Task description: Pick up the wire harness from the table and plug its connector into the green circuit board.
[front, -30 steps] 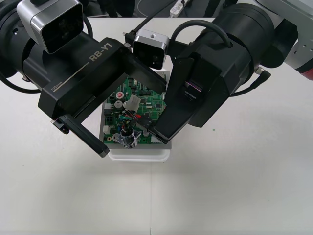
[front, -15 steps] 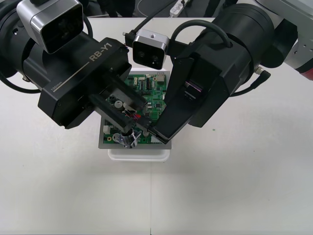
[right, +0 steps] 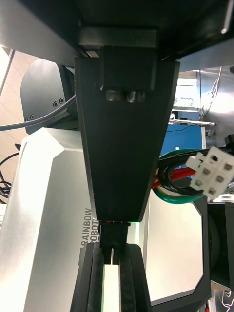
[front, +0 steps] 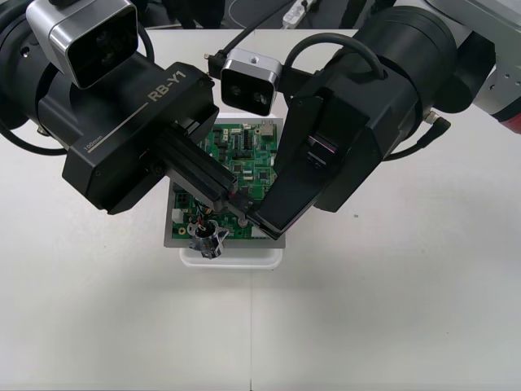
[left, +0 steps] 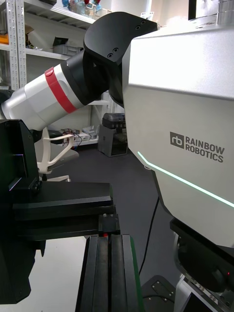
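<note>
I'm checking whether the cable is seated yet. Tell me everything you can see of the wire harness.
The wire harness sits over the near-left corner of the green circuit board. Its round metal socket, shiny and flanged, lies tilted at the board's near edge, by the white base. Thin, mostly dark wires rise from it and pass under the shut left gripper, whose tip meets the right gripper's. The white plug end hangs free beside the right gripper, so it is not seated.

left claw now closed on wires, metal socket shifted leftward, tilted
</note>
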Robot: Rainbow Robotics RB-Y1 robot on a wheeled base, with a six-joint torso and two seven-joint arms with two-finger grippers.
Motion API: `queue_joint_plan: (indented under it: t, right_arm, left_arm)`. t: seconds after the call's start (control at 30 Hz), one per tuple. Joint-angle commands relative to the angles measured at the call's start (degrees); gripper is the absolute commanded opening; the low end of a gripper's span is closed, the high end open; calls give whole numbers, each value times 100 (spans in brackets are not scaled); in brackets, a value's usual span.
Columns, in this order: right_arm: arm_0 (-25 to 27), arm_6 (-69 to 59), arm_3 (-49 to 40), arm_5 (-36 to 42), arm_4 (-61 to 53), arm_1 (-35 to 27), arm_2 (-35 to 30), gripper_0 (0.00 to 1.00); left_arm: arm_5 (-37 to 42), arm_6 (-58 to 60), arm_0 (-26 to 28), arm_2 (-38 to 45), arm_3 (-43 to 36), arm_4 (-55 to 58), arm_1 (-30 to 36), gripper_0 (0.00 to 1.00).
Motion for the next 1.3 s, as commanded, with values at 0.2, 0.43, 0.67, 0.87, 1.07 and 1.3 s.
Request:
queue_joint_plan:
  t: [0.2, 0.43, 0.67, 0.87, 1.07, 1.3]
  right_arm:
    - [-292, 23, -83, 7, -25, 78, 45, 32]
    - [-292, 84, -74, 7, -25, 78, 45, 57]
    - [-301, 93, -74, 7, -25, 78, 45, 64]
    - [-301, 154, -57, 7, -17, 78, 45, 67]
    - [-292, 471, 14, 7, 36, 96, 45, 69]
    - [-292, 488, 102, 7, 133, 113, 36, 94]
  left_arm:
    - [-101, 319, -275, -61, -92, 96, -112, 0]
    - [-101, 319, -275, -61, -92, 105, -112, 0]
    - [-119, 301, -275, -61, -92, 140, -112, 0]
    - [-172, 275, -275, -61, -83, 140, -103, 0]
    - [-180, 257, -275, -61, -22, 228, 2, 0]
    - [-180, 222, -266, -61, -13, 342, 195, 0]
